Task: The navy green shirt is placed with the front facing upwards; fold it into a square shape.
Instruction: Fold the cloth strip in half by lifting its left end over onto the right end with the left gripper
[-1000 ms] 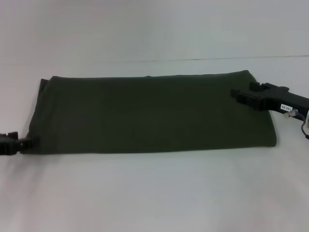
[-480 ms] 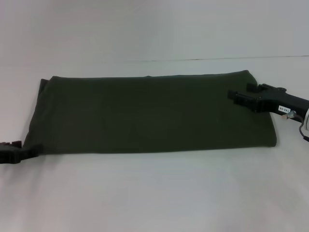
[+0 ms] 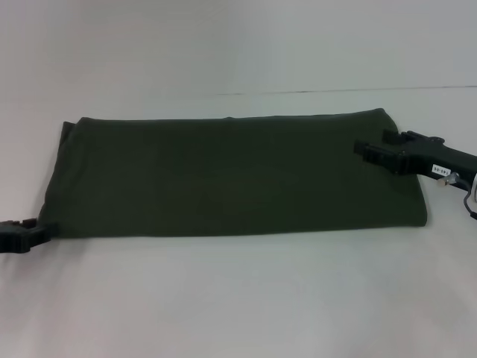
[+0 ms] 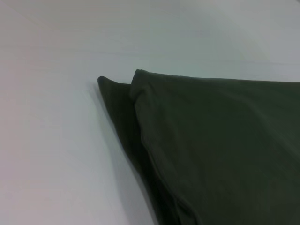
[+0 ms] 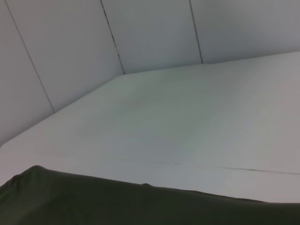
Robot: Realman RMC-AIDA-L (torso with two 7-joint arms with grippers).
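Note:
The navy green shirt [image 3: 223, 175] lies flat on the white table as a long folded rectangle with plain green cloth facing up. My left gripper [image 3: 28, 232] sits at the table's left edge, right against the shirt's near-left corner. The far-left corner, with its stacked layers, shows in the left wrist view. My right gripper [image 3: 370, 146] hovers over the shirt's right end, open with nothing between its fingers. The right wrist view shows only the shirt [image 5: 93, 199] edge, the table beyond and the wall panels.
The white table [image 3: 238, 298] extends in front of and behind the shirt. A seam line [image 3: 335, 91] crosses it at the back. Pale wall panels [image 5: 154, 33] rise behind the table.
My left gripper has dropped a little and edged toward the shirt's near-left corner. The right gripper has barely shifted over the right end. The shirt has not moved.

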